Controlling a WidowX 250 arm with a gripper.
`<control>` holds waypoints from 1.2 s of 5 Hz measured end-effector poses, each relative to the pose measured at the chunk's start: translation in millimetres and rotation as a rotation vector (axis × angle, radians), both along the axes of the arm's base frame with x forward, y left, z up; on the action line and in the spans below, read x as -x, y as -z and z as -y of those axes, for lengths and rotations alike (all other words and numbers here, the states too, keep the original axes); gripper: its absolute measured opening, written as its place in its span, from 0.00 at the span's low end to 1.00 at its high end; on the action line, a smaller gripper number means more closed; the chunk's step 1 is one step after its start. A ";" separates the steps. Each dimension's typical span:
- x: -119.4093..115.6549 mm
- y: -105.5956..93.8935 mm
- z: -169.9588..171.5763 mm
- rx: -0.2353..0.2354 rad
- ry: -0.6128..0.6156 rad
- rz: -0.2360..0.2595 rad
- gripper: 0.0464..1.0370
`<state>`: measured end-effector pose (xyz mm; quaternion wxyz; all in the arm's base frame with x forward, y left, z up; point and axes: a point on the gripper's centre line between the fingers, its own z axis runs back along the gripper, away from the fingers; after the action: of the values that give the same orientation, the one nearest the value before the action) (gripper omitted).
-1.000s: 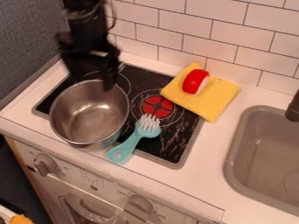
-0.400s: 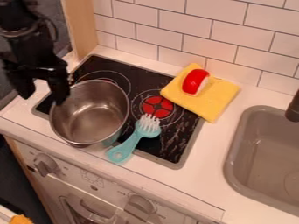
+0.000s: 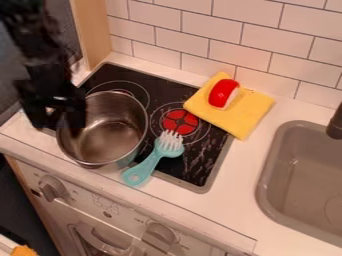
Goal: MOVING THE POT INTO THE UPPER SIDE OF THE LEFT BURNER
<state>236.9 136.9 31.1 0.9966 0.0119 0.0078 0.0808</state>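
Pot (image 3: pixel 107 142), metal, one: upright at the front left of the hob (image 3: pixel 167 90), in front of the upper left burner ring (image 3: pixel 143 91). Gripper (image 3: pixel 59 124), black, one: at the pot's left rim, jaws apart, one finger above the opening, the other outside. Brush (image 3: pixel 152 161), teal, one: just beside the pot, to its right.

Handling, as judged: lower squarely so the wall sits between the fingers; close firmly on the rim before any load; lift only enough to free the base; carry level toward the back wall; centre over the ring, set down flat, then release.
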 end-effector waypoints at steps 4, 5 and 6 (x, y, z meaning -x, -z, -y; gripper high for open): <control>-0.7 -3.5 4.2 -0.016 -0.007 0.039 0.11; -2.2 -3.2 8.5 -0.017 0.013 0.035 0.04; -4.4 -7.2 16.0 0.012 0.014 0.033 0.04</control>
<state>241.3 121.0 38.2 0.9972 0.0046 -0.0081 0.0741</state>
